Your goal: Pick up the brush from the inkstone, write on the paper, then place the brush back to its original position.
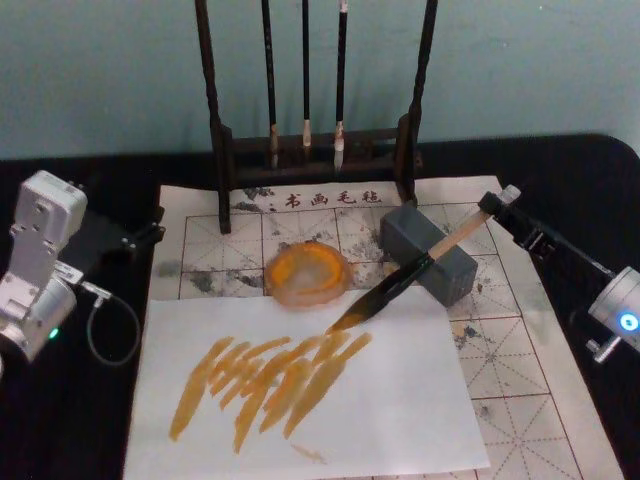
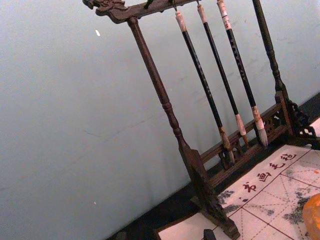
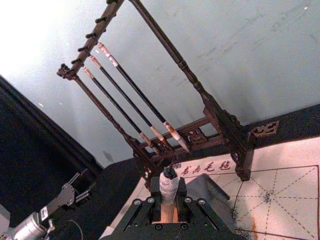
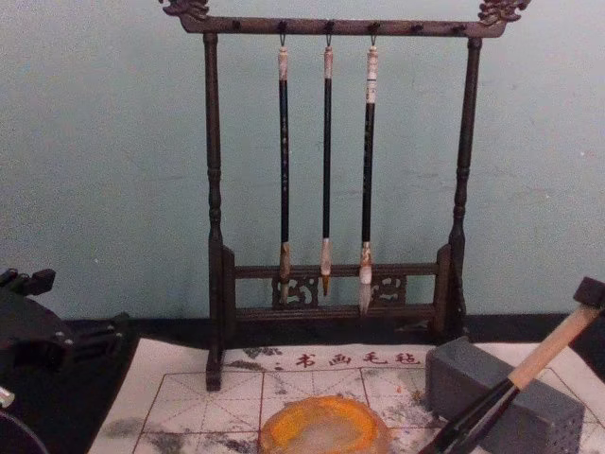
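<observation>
Right gripper [image 1: 496,205] pinches the light brush [image 1: 400,280] by its stiff wooden end; its soft tip bends. Left gripper [image 1: 148,236] sits left.

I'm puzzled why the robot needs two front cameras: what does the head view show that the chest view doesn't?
Head view only: the white sheet with its orange-brown strokes, and the brush tip at its edge. Chest view only: the rack's top bar with its hooks. Both: the brush held by the right end effector, crossing the grey block; the orange dish; three thin hanging brushes; the gridded paper; the left end effector parked left.
</observation>
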Action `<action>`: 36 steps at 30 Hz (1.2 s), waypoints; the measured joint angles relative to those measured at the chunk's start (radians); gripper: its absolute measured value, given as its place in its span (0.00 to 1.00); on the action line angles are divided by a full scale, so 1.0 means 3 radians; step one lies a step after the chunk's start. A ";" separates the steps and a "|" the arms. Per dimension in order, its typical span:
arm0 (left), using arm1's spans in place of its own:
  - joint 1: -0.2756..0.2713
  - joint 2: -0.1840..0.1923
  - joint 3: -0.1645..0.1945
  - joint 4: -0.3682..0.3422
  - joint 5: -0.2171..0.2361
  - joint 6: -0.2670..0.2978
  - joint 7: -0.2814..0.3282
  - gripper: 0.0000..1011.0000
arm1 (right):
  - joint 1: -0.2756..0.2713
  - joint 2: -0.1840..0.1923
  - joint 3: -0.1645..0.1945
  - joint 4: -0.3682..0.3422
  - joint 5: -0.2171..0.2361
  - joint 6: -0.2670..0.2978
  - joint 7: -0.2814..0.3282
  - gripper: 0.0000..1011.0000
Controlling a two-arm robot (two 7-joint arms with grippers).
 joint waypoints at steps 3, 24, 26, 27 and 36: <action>0.0000 0.0000 0.0000 0.0000 0.0000 0.0000 0.0000 0.99 | -0.0002 -0.0004 0.0015 0.0001 -0.0012 -0.0006 -0.0007 0.18; 0.0000 0.0000 0.0000 0.0000 0.0000 0.0000 0.0000 0.99 | -0.0015 -0.0030 0.0095 0.0010 -0.0083 -0.0036 -0.0018 0.18; 0.0000 0.0000 0.0000 0.0000 0.0000 0.0000 0.0000 0.99 | -0.0018 -0.0033 0.0101 0.0010 -0.0088 -0.0037 -0.0020 0.18; 0.0000 0.0000 0.0000 0.0000 0.0000 0.0000 0.0000 0.99 | -0.0019 -0.0033 0.0104 0.0010 -0.0090 -0.0037 -0.0020 0.18; 0.0000 0.0000 0.0000 0.0000 0.0000 0.0000 0.0000 0.99 | -0.0035 -0.0045 0.0145 -0.0003 -0.0084 -0.0038 -0.0021 0.18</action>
